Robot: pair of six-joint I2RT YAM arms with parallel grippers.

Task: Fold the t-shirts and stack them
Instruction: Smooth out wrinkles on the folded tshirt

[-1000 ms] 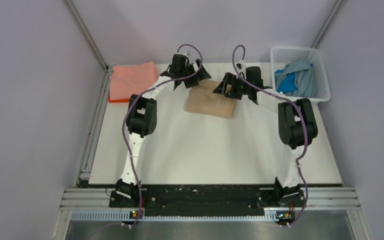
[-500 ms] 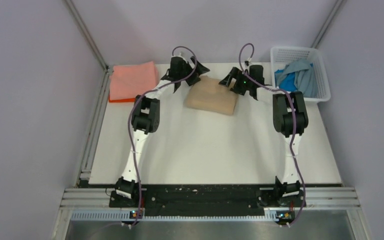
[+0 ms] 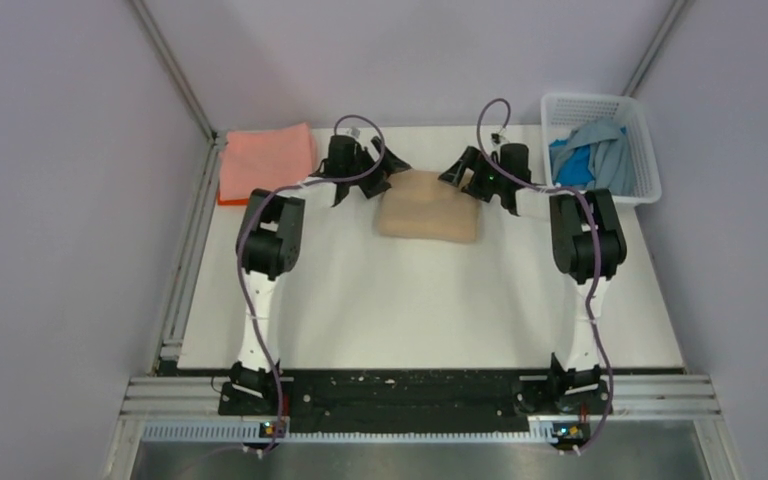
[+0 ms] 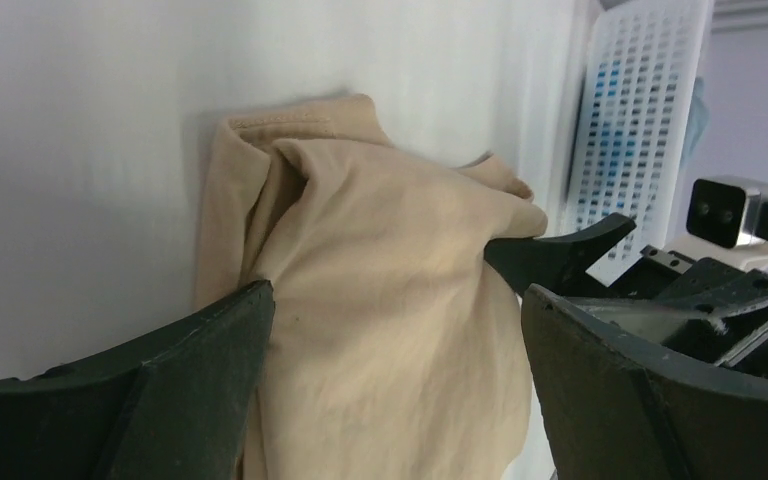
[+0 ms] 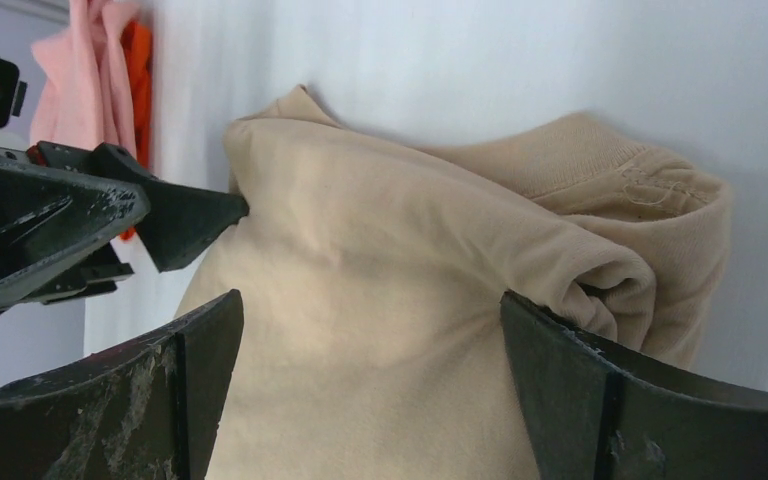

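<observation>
The folded tan t-shirt (image 3: pixel 430 207) lies on the white table at the back middle. My left gripper (image 3: pixel 372 176) is at its far left corner and my right gripper (image 3: pixel 468 172) at its far right corner. Both are open and low over it. In the left wrist view the tan t-shirt (image 4: pixel 380 300) fills the gap between the wide jaws of the left gripper (image 4: pixel 395 300). In the right wrist view the tan t-shirt (image 5: pixel 380 260) lies between the wide jaws of the right gripper (image 5: pixel 370 300). The salmon pink t-shirt (image 3: pixel 265 158) lies folded on the orange one (image 3: pixel 226 198) at the back left.
A white lattice basket (image 3: pixel 645 150) at the back right holds the blue t-shirt (image 3: pixel 575 165) and the light blue-grey one (image 3: pixel 610 150). Grey walls close in on both sides and the back. The opposite gripper's fingertip (image 4: pixel 560 250) shows in each wrist view.
Both grippers have come down to the tan t-shirt's far corners, the left one shifting left. The shirt now lies squarer and slightly nearer and to the right.
</observation>
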